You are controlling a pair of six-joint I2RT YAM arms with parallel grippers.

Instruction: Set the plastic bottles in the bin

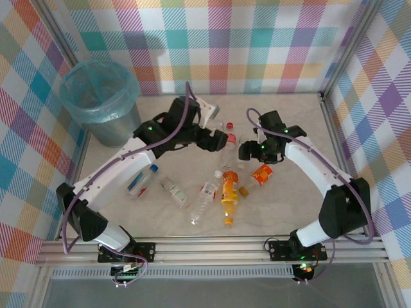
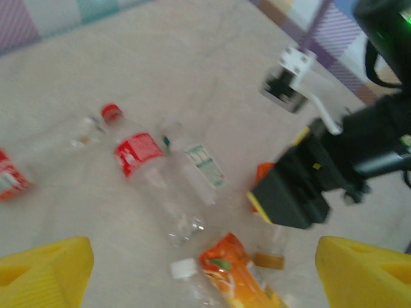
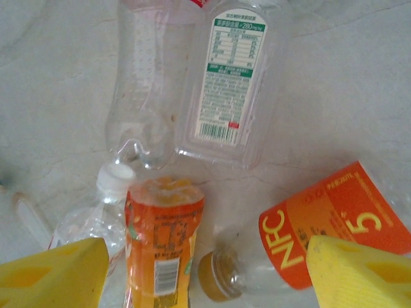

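Several plastic bottles lie in the middle of the table. Among them are an orange juice bottle (image 1: pixel 229 192) (image 3: pixel 164 237), an orange-labelled NFC bottle (image 1: pixel 260 174) (image 3: pixel 334 231), a clear red-labelled one (image 2: pixel 144 167) and a clear green-labelled one (image 3: pixel 231 83). The grey bin (image 1: pixel 99 96) with its blue liner stands at the far left. My left gripper (image 1: pixel 217 138) (image 2: pixel 205 282) hangs open above the pile, holding nothing. My right gripper (image 1: pixel 247 153) (image 3: pixel 205 276) is open low over the orange bottle and the NFC bottle's brown cap (image 3: pixel 215 276). Its right finger (image 3: pixel 359 269) overlaps the NFC label.
A blue-capped bottle (image 1: pixel 140 181) and two more clear bottles (image 1: pixel 174 191) (image 1: pixel 205 196) lie nearer the left arm. The red cap (image 1: pixel 229 124) at the back of the pile is on the clear red-labelled bottle. The two grippers are close together; the right one's black body (image 2: pixel 302 186) shows in the left wrist view.
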